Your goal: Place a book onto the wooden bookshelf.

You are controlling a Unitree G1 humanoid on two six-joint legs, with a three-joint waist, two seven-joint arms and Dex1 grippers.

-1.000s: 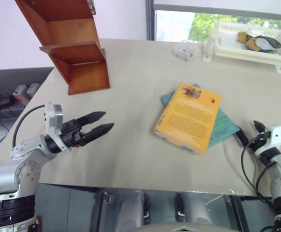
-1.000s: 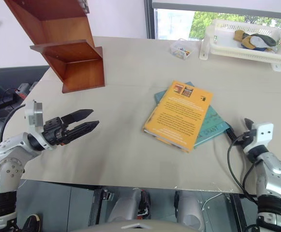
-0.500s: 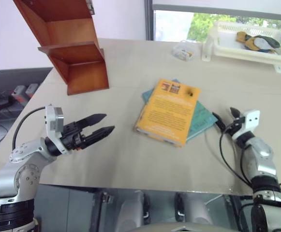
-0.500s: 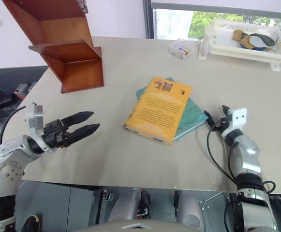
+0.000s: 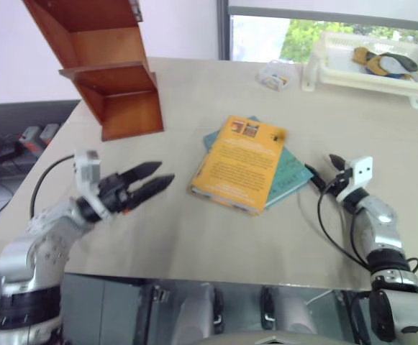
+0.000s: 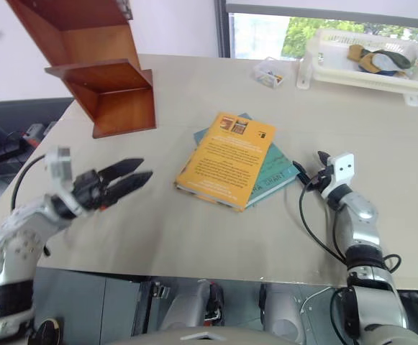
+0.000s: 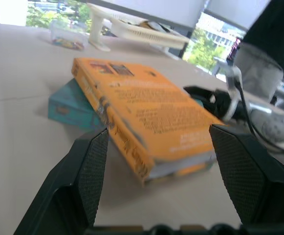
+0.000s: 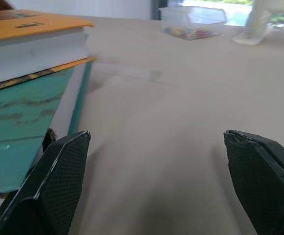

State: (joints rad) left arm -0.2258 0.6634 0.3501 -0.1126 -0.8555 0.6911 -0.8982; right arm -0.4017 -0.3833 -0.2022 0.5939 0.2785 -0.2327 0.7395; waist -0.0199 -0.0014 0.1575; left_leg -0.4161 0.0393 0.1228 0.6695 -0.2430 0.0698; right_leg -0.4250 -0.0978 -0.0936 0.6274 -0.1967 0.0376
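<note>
While the left gripper [image 5: 155,178] hangs low over the table's near left part with its two black fingers parted and empty, its forearm reaches up from seven o'clock and the fingers aim level toward three o'clock, straight at the orange-yellow book [image 5: 241,164], which lies well apart from them. From the left wrist view that book [image 7: 146,115] sits framed between the two spread fingers [image 7: 90,171], spine toward the camera. Over at four o'clock the right gripper [image 5: 326,171] reaches in level from the table's [image 5: 194,237] near right edge, pointing toward ten o'clock, its fingers spread wide with nothing between them; one finger sits right at the edge of the teal book [image 8: 19,117], though whether it touches I cannot tell. The orange-yellow book lies flat at the middle of the table on top of that thinner teal book [image 5: 288,172], which pokes out from beneath it on the right. At eleven o'clock the wooden bookshelf [image 5: 104,65] stands on the far left corner. At one o'clock a white plastic basket [image 5: 367,68] holds some yellow and dark items, and beside it a small clear box [image 5: 275,75] holds small coloured bits.
</note>
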